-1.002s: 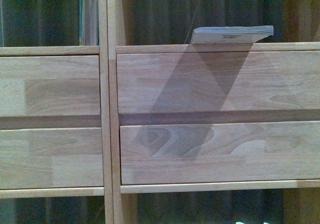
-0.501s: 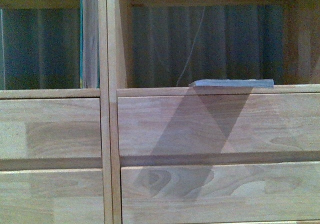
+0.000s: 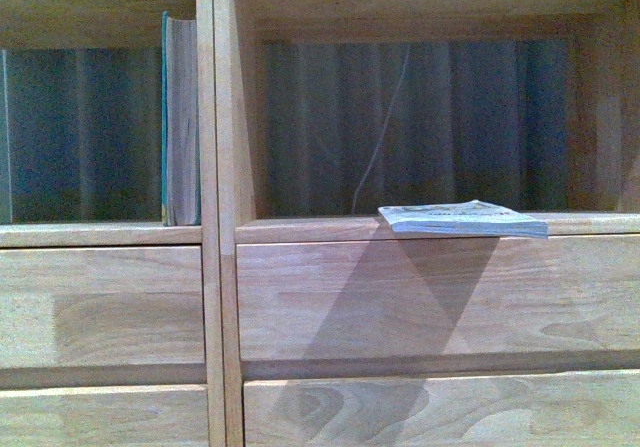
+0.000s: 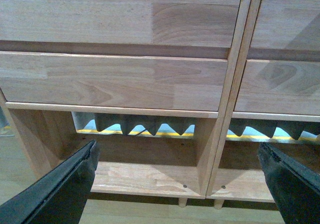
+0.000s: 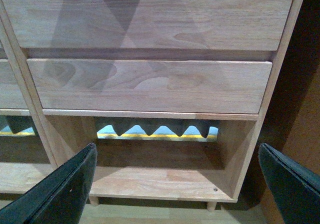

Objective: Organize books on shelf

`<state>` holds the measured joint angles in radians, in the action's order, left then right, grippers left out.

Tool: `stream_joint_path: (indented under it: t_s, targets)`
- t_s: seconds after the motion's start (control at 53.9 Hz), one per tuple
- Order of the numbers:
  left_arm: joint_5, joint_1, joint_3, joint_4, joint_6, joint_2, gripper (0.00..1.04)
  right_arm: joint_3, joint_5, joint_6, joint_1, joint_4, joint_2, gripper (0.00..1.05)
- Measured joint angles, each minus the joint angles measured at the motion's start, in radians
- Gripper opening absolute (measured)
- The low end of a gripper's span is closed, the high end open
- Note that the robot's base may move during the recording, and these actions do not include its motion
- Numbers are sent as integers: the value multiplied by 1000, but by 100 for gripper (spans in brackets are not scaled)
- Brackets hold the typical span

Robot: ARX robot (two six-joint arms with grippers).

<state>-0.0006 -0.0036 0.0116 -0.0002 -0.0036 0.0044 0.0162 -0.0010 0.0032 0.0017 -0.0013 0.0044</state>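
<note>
Two books sit in the light-wood shelf (image 3: pixel 219 167), one in each open compartment above the drawer fronts (image 3: pixel 440 297). The teal-covered book (image 3: pixel 180 122) stands upright in the left compartment, pressed against the central upright with its greyish page edges facing out. The thin white softcover (image 3: pixel 462 219) lies flat in the right compartment, at the very front, its near edge poking slightly past the board and throwing a shadow down the drawers. A dark curtain (image 3: pixel 470 127) shows through the open back. Lower down, the left gripper (image 4: pixel 177 148) and right gripper (image 5: pixel 177 146) each hang before a bottom compartment, jaws spread wide and holding nothing, well apart from both books
</note>
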Motion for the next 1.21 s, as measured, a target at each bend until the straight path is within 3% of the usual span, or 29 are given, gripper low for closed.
stream_joint_path:
  t_s: [0.13, 0.278, 0.464, 0.779, 1.206]
  targets:
    - [0, 0, 0, 0, 0, 0, 98, 43, -237, 172, -83, 109, 124, 98]
    - [0, 0, 0, 0, 0, 0, 98, 238, -301, 269, -92, 259, 357, 98]
    - [0, 0, 0, 0, 0, 0, 98, 497, -263, 397, -13, 326, 680, 98]
    - [0, 0, 0, 0, 0, 0, 98, 846, -90, 752, 188, 473, 1261, 98]
    - [0, 0, 0, 0, 0, 0, 98, 1044, 18, 989, 188, 494, 1545, 98]
